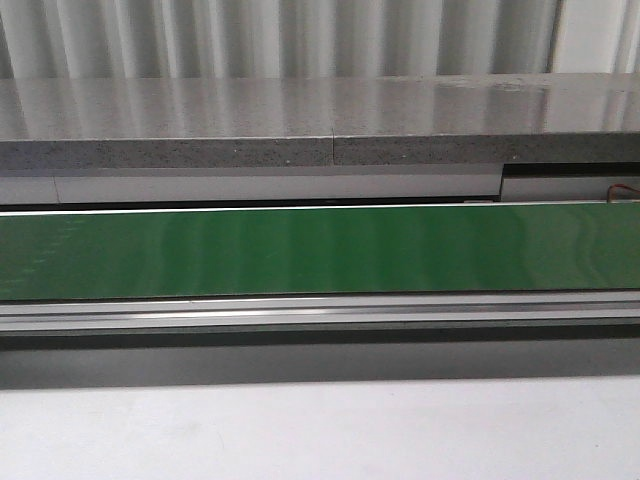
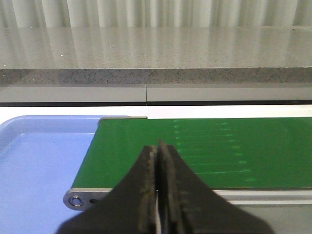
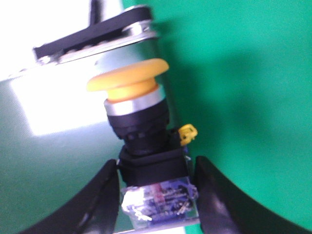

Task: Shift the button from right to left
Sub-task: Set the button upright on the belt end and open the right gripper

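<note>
Item: button (image 3: 141,141), yellow mushroom cap, silver ring, black collar, blue-and-clear contact block at its base.
Location: centre of the right wrist view, cap toward the upper middle of the frame, block at the lower middle; not visible in the front view or left wrist view.
Right gripper (image 3: 157,195): jaws stand either side of the contact block, close against it and apparently pinching it; contact on the right side of the frame is not quite clear.
Left gripper (image 2: 158,195): jaws pressed together, nothing between them, lower middle of the left wrist view.
Surroundings: green conveyor belt (image 1: 320,250) crossing the middle of the front view; blue tray (image 2: 39,165) at the lower left of the left wrist view, beside the belt's end; grey speckled ledge (image 1: 250,120) behind.
Handling, judged: rigid plastic and metal, light, top-heavy under the wide cap; smooth cap likely slippery.
Hold point, judged: flat sides of the boxy block or black collar give parallel faces; avoid the cap and the small yellow clip (image 3: 188,133) at the collar, likely delicate.
Fragility, judged: clear housing and exposed terminals could crack or bend under hard squeeze.
</note>
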Robot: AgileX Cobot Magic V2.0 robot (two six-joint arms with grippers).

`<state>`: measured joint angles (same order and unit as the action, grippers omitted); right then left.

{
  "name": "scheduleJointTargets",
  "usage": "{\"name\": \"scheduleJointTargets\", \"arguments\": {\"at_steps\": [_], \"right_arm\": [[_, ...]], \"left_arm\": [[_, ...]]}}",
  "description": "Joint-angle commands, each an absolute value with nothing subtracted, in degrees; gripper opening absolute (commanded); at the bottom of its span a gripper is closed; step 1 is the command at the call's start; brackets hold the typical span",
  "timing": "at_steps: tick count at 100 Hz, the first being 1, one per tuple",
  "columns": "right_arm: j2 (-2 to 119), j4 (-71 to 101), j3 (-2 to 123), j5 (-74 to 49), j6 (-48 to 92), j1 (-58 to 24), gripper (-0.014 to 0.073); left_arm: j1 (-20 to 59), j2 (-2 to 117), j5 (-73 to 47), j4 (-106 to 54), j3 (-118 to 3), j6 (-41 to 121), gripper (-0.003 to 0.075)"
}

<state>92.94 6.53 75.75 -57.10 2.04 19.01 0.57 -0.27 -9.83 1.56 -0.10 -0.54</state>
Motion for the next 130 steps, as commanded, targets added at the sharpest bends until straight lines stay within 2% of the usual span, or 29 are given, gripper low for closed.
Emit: {"name": "scheduleJointTargets", "arguments": {"at_steps": [1,29,36,48,56,68,78,85,97,103,130], "right_arm": [[90.52,6.88,74.68,-55.02,2.28,17.66,0.0171],[91.58,8.16,67.73,-49.14,2.21,16.11,0.0185],[91.74,9.00,67.73,-49.20,2.21,16.11,0.0257],[91.55,9.76,67.73,-48.16,2.21,16.11,0.0493],[90.90,10.38,67.73,-47.27,2.45,16.06,0.0530],[88.89,10.63,67.73,-46.98,4.29,14.64,0.0482],[86.73,10.57,67.73,-47.04,7.56,11.79,0.0398],[85.28,10.57,67.73,-47.12,8.46,9.52,0.0281],[83.08,8.52,67.68,-47.79,8.59,5.78,0.0024],[82.03,7.83,67.27,-48.00,8.59,4.27,-0.0066],[72.85,8.03,59.22,-42.58,8.59,1.23,-0.0067]], "left_arm": [[0.51,-2.24,-4.92,1.20,1.29,-0.97,-0.0020],[0.51,-2.24,-4.92,1.20,1.29,-0.97,-0.0020],[0.51,-2.24,-4.92,1.20,1.29,-0.97,-0.0020],[0.51,-2.24,-4.92,1.20,1.29,-0.97,-0.0020],[0.51,-2.24,-4.92,1.20,1.29,-0.97,-0.0020],[0.51,-2.24,-4.92,1.20,1.29,-0.97,-0.0020],[0.51,-2.24,-4.92,1.20,1.29,-0.97,-0.0020],[0.51,-2.24,-4.92,1.20,1.29,-0.97,-0.0020],[0.51,-2.24,-4.92,1.20,1.29,-0.97,-0.0020],[0.51,-2.24,-4.92,1.20,1.29,-0.97,-0.0020],[0.51,-2.24,-4.92,1.20,1.29,-0.97,-0.0020]]}}
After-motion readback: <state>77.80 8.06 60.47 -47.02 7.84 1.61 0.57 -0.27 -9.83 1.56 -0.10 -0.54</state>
